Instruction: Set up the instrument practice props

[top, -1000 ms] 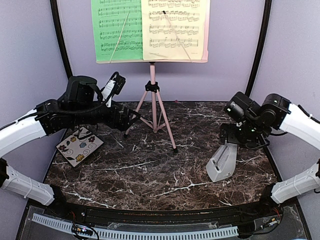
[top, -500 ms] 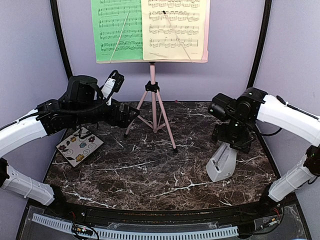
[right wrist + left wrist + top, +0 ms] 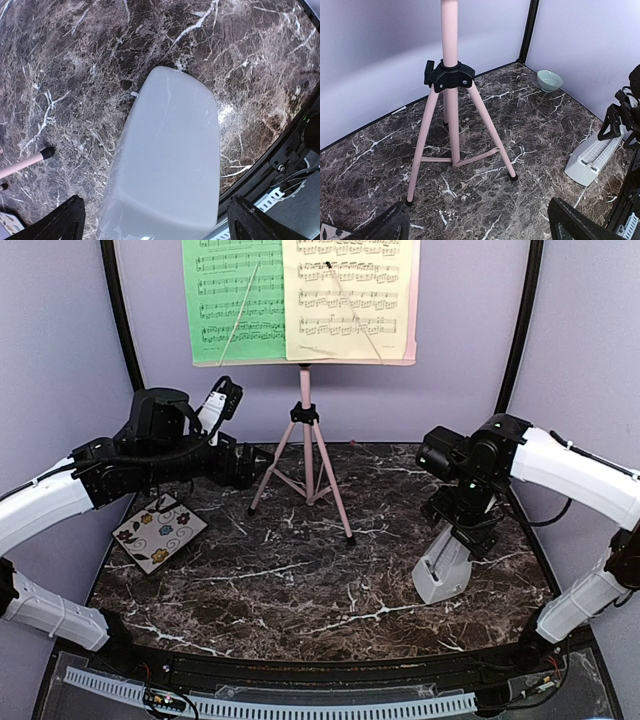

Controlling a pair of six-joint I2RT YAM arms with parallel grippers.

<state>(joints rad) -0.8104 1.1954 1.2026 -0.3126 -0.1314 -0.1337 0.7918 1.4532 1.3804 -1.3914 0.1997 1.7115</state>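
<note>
the right gripper (image 3: 156, 221), jaws spread wide and holding nothing, hovers directly over the small light-grey metronome (image 3: 165, 150), which sits on the marble table (image 3: 60, 75) just below it. the smooth, rigid pyramid looks light and easy to tip, so gripping low across its flat sides seems safest. the left gripper (image 3: 477, 227), also wide and empty, faces the pink music stand (image 3: 449, 75) just ahead.

Dark marble table (image 3: 300, 585): stand (image 3: 304, 415), metronome (image 3: 443, 565), tile (image 3: 158, 532), bowl (image 3: 549, 80).

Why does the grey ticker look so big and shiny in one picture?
Right wrist view: the camera hangs close above the metronome, so it fills the frame, with soft glare on it; top view: it looks small and sharp.
</note>
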